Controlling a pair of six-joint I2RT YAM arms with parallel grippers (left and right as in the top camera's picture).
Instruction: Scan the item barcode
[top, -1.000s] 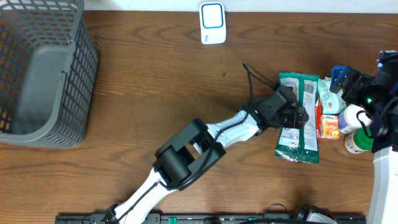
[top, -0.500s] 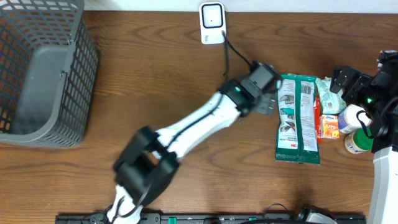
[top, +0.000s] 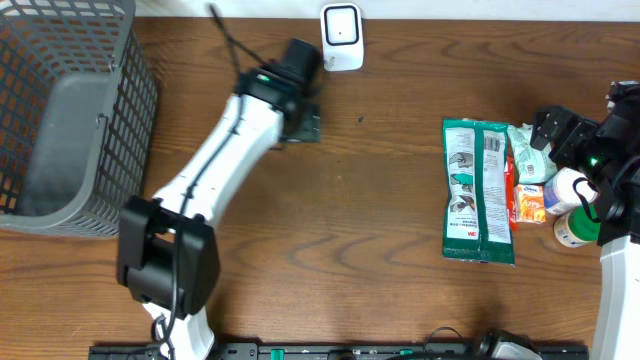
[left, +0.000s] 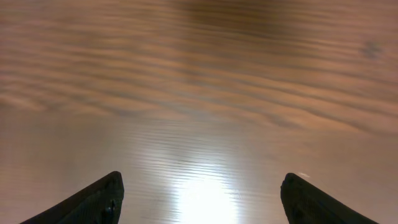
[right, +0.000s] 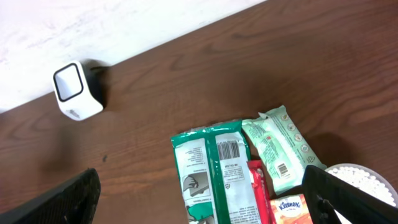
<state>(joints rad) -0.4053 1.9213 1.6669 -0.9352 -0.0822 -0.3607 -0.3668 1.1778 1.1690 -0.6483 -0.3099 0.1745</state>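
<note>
Step judged: green pack already put down on the right, left arm drawing back empty.

- A grey basket (top: 40, 60) is seen far to the left of the scanner; not judged needed for this step.
- The left gripper (left: 202, 183) is placed just beside the scanner, on its left and a bit nearer the robot. Its jaws are spread wide and nothing is held; only bare, blurred table (top: 350, 250) is seen between them.
- The green pack (top: 478, 190) is laid flat on the table, well to the right of the scanner and nearer the robot. Its barcode (right: 229, 149) is turned face up, on the end closest to the scanner's side of the table.
- A pale wipes pack (right: 273, 149) and a tissue pack (right: 289, 208) are crowded against the green pack on the side away from the scanner.
- The right gripper (right: 200, 180) is held farthest right of the scanner, over that pile, jaws fully wide and empty.

How it is best done (judgement): the green pack should be gripped by its free long edge or by the end away from the barcode, so the label is not covered by a finger. It should be lifted clear of the neighbours, then the barcode should be turned towards the scanner's window and held steady close in front. The soft pack may sag, so the label should be kept flat.
</note>
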